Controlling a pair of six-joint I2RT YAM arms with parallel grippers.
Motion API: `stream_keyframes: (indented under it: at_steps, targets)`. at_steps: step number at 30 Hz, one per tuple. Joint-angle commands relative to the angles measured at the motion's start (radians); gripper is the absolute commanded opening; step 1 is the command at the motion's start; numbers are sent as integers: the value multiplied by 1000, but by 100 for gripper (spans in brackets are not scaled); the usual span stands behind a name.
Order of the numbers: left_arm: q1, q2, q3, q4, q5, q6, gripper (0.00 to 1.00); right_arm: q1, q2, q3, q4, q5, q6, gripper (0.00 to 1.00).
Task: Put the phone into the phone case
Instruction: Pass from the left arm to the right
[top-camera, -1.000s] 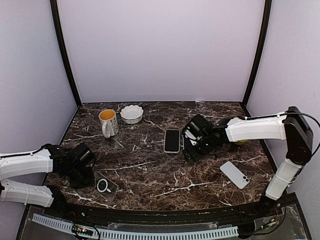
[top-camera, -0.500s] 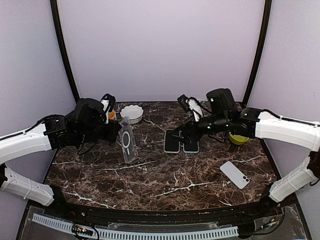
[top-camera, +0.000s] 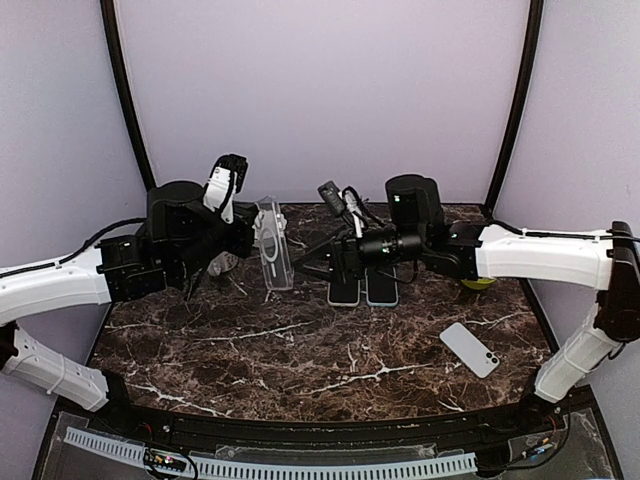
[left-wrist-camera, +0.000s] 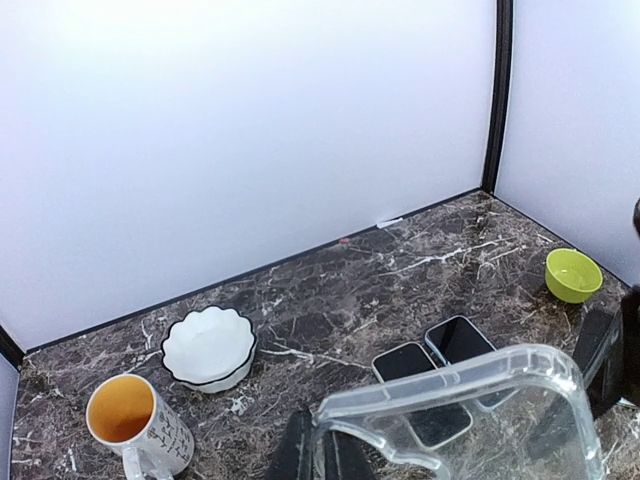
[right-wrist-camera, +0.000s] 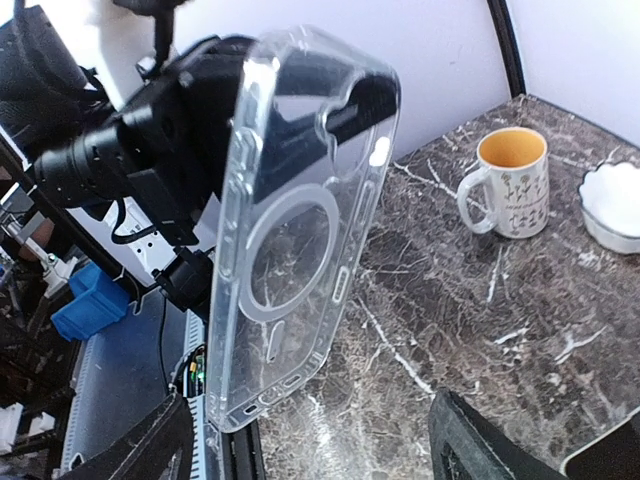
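While the clear phone case (top-camera: 273, 245) hangs upright in the air above the back-left part of the dark marble worktop (top-camera: 330, 365), its camera cut-out is at the top and the round ring in its back panel faces the right arm. The left gripper (top-camera: 248, 240) is pressed together on one long edge of the case, and its dark fingers (left-wrist-camera: 297, 452) show at the foot of the case in the left wrist view. Just beside the case's other long edge, the right gripper (top-camera: 322, 265) points at it with its jaws spread wide and nothing between them. In the right wrist view the case stands between the two fingertips (right-wrist-camera: 140, 450), and whether it touches either one cannot be told. Below the right gripper, a pale-edged phone (top-camera: 343, 291) and a blue-edged phone (top-camera: 381, 289) lie flat on the worktop. They are side by side with their dark screens up, around the middle and somewhat toward the back edge. A white phone (top-camera: 470, 349) lies back up well apart from them, near the front-right corner. A small green bowl (left-wrist-camera: 574, 275) sits by the right edge. A white scalloped bowl (left-wrist-camera: 208, 347) stands near the back edge left of centre. A patterned mug (left-wrist-camera: 135, 425) with an orange inside stands near it, toward the back-left corner.
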Motion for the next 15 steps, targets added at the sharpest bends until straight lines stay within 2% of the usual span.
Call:
stream_keyframes:
  at_steps: [1, 4, 7, 8, 11, 13, 15]
  targets:
    - [-4, -10, -10, 78, -35, 26, 0, 51, 41, 85, 89, -25, 35, 79]
    - [-5, -18, -25, 83, -35, 23, 0, 71, 79, 117, 98, -19, 47, 78]
    - [-5, -25, -36, 83, -36, 20, 0, 76, 111, 140, 98, 0, 69, 71]
    - [-5, -28, -39, 84, -35, 19, 0, 76, 118, 146, 96, 9, 75, 65]
    - [-5, -42, -56, 90, -32, 17, 0, 76, 137, 169, 83, 36, 83, 25]
    - [-5, -47, -61, 84, -28, 9, 0, 76, 143, 185, 53, 62, 74, 2]
    - [-6, -50, -63, 58, -22, -12, 0, 76, 137, 192, 9, 110, 56, 0]
